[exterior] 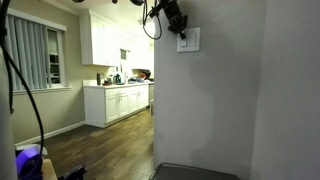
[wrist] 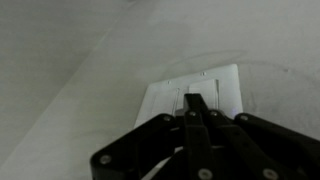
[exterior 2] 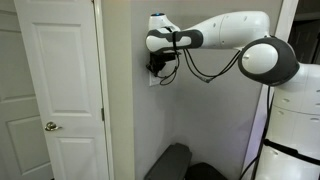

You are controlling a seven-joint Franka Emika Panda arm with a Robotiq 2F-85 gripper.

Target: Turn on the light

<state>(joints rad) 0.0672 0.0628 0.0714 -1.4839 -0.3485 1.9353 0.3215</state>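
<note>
The white two-rocker wall plate (exterior: 189, 40) sits high on a grey-white wall. In the wrist view the plate (wrist: 165, 95) fills the middle, and my gripper (wrist: 194, 101) is shut with its joined fingertips on the plate between the rockers. In both exterior views the gripper (exterior: 180, 27) (exterior 2: 157, 68) presses against the wall at the plate. The kitchen's white cabinets (exterior: 103, 40) glow with warm-white light; a bright ceiling light shows.
A white panel door (exterior 2: 60, 100) with a brass knob stands beside the wall. The white arm (exterior 2: 235, 35) reaches in with black cables hanging. Kitchen counter (exterior: 118, 100), wood floor and a window with blinds (exterior: 35, 60) lie beyond.
</note>
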